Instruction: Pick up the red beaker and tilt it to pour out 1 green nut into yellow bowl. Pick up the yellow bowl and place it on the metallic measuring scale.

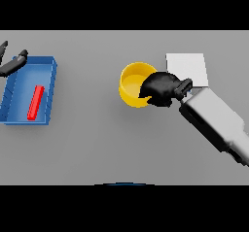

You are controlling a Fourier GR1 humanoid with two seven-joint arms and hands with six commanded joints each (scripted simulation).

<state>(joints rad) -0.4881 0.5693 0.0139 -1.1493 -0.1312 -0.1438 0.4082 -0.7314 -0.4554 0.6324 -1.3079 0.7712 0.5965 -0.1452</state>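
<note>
The yellow bowl [132, 83] stands at the table's middle, just left of the pale square measuring scale [187, 67]. My right hand [161, 88] covers the bowl's right rim, fingers curled round its edge. Whether the bowl rests on the table or is raised a little, I cannot tell. The part of its inside that shows is plain yellow, with no green nut in sight. The red beaker [35, 102] lies on its side inside a blue bin [48, 75] at the left. My left hand [13, 62] hovers by the bin's far left corner, fingers straight.
The blue bin takes up the table's left side, its walls raised round the red beaker. My right forearm [216, 122] crosses the lower right of the table. Grey table surface lies between the bin and the bowl.
</note>
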